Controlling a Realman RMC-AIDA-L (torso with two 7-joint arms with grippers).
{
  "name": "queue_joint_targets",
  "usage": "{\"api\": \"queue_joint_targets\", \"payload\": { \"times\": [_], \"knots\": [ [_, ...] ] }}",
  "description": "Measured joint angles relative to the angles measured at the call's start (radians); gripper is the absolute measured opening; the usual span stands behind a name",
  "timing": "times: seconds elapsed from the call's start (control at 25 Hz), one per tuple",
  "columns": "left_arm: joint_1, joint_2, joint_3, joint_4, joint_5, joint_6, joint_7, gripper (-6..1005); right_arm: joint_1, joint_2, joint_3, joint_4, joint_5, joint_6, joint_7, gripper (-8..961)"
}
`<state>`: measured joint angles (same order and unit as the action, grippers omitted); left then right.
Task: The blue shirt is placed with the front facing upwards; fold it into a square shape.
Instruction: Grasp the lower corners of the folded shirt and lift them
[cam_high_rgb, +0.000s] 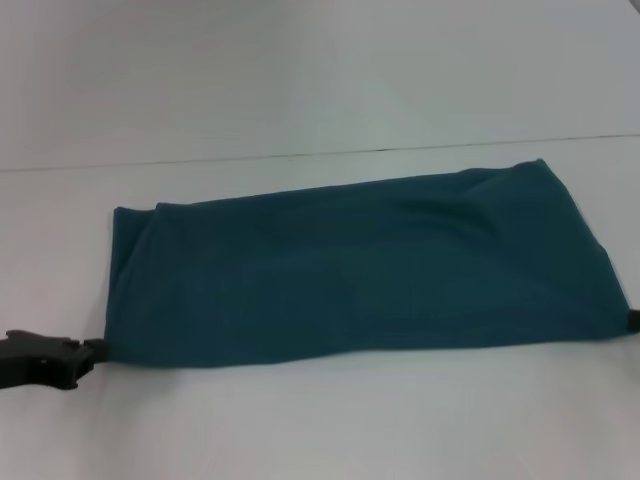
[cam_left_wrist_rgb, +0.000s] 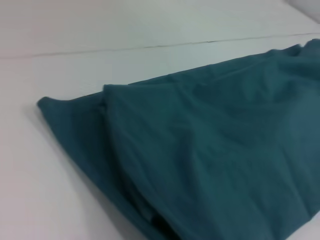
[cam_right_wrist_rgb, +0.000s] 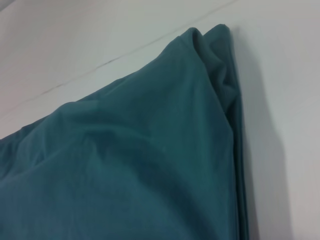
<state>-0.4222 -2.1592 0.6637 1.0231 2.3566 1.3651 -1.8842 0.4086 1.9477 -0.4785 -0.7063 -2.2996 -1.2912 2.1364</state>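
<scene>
My left black claw (cam_high_rgb: 97, 350) sits at the near-left corner of one dark teal-blue cotton shirt (cam_high_rgb: 370, 265); my right claw (cam_high_rgb: 633, 319) at its near-right corner. Can't tell either's grip. Shirt lies as a long folded band on the white table (cam_high_rgb: 300, 80), plain side up.

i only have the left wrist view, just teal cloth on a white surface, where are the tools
Observer: In the head view the left tool sits at the near left corner of the blue shirt.
Operator: and the right one
Observer: Only a dark tip of the right tool shows, at the shirt's near right corner.
Operator: what shape is the shirt overall
Observer: A long band lying across the table, plain side up, no print showing.
Operator: layers at the far right corner
Observer: The right wrist view shows two folded edges meeting there.
</scene>
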Motion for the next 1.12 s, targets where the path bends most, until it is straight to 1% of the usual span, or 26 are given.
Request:
{"api": "queue_joint_targets", "payload": {
  "times": [0.08, 0.12, 0.44, 0.76, 1.12],
  "knots": [
    [0.003, 0.000, -0.012, 0.004, 0.000, 0.022, 0.003, 1, -0.010, -0.001, 0.006, -0.005, 0.000, -0.026, -0.008, 1],
    [0.010, 0.001, -0.033, 0.017, 0.000, 0.070, 0.010, 1, -0.016, -0.002, 0.010, -0.006, 0.000, -0.039, -0.013, 1],
    [0.024, 0.006, -0.098, 0.056, 0.025, 0.218, 0.017, 1, -0.054, -0.016, 0.027, -0.007, -0.003, -0.113, -0.043, 0],
    [0.038, 0.017, -0.137, 0.072, 0.033, 0.279, 0.017, 0, -0.088, -0.026, 0.038, -0.009, -0.006, -0.168, -0.063, 0],
    [0.043, 0.019, -0.159, 0.072, 0.070, 0.303, 0.034, 0, -0.100, -0.027, 0.038, -0.009, -0.008, -0.196, -0.069, 1]
  ]
}}
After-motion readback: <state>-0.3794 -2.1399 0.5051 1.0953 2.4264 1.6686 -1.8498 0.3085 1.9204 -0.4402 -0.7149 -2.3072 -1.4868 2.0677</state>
